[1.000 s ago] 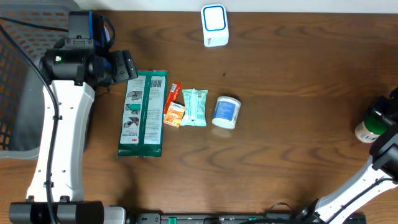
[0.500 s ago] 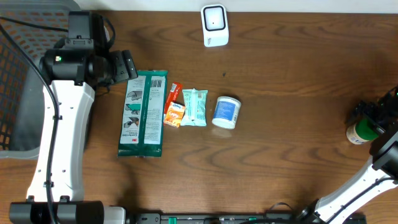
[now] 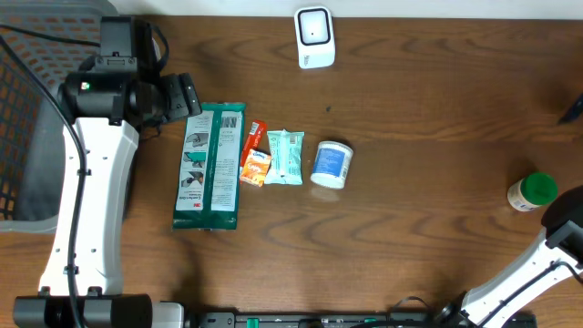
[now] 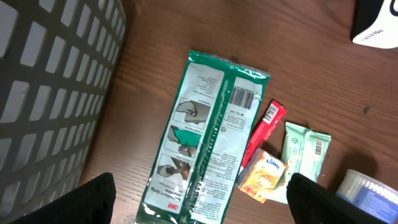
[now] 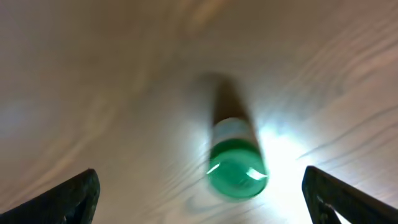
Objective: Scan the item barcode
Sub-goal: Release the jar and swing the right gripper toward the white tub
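Now, your count of what lies on the table [image 3: 437, 100]:
Scanner: one [image 3: 314, 36], at the far edge.
Bottle: one [image 3: 532, 192], green cap, alone at the right, well apart from the scanner.
Row: one green packet [image 3: 210, 166], one red stick [image 3: 252, 144], one orange sachet [image 3: 256, 169], one teal pouch [image 3: 285, 157], one white tub [image 3: 332, 164].
Left gripper [image 4: 202, 208]: spread wide, empty, over the green packet.
Right gripper [image 5: 208, 202]: spread wide, above the bottle, holding nothing.

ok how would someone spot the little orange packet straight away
On the brown wooden table, find the long green plastic package at the left. Right beside it, between it and the pale teal pouch, lies the small square orange packet, at the near end of a slim red stick pack. It is the only orange item there.
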Motion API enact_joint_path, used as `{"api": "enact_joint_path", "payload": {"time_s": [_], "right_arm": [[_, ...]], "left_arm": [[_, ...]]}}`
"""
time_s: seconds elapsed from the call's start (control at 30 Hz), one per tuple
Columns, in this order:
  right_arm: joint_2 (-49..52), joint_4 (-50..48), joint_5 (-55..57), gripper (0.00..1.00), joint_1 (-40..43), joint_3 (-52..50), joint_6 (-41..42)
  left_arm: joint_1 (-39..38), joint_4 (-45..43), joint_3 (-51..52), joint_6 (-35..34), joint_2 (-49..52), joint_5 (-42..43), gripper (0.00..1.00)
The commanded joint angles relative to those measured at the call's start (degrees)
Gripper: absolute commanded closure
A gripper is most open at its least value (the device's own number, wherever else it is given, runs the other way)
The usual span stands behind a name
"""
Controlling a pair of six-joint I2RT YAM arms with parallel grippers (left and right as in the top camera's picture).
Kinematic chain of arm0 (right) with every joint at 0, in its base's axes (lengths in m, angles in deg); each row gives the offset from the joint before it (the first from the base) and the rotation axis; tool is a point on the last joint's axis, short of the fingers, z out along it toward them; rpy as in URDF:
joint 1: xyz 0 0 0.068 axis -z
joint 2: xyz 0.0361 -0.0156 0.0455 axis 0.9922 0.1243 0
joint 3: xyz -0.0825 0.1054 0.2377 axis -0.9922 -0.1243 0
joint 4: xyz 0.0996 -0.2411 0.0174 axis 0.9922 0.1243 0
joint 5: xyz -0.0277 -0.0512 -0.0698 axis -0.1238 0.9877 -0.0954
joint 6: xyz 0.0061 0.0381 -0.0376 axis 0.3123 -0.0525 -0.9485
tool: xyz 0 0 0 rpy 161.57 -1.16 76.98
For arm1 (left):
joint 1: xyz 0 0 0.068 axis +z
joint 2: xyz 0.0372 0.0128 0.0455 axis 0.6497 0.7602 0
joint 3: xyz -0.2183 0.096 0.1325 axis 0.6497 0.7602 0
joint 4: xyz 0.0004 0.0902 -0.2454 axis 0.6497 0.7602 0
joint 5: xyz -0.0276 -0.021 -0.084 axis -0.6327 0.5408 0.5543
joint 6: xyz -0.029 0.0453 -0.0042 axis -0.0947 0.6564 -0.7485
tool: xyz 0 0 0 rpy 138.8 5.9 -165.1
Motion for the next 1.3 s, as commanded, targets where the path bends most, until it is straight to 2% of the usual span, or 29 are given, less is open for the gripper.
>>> {"api": "enact_joint_path", "payload": {"time_s": [0.0,0.2,0.67,0.77,0.9,1.07,1.27], "right_arm": [[-0.50,3.19,-12.20,0.01,-1.99,6.71,-1.49],[-3.50,3.17,-18.18,0.01,-9.55,6.97,-1.73],[-3.41,1.53,-17.81,0.01,-43.95,6.43,1.81],[-2.93,0.09,-9.77,0.01,-52.61,5.84,5.81],[-2.60,-3.63,0.66,0.01,-60.02,2.64,12.50],[-2.60,-7.74,2.40,0.01,-64.06,-5.03,16.81],[-2.62,-12.46,2.38,0.01,-64.46,-18.32,22.93]], "left_arm": [[0.17,0.09,0.11,0.33,0.44,0.37,0.12],[0.17,0.09,0.11,0.33,0.44,0.37,0.12],[0.17,0.09,0.11,0.33,0.44,0.37,0.12],[0.17,0.09,0.11,0.33,0.44,0.37,0.12],[0.17,0.09,0.11,0.33,0.44,0.37,0.12],[0.17,0.09,0.09,0.33,0.44,0.37,0.12],[0.17,0.09,0.11,0.33,0.44,0.37,0.12]]}}
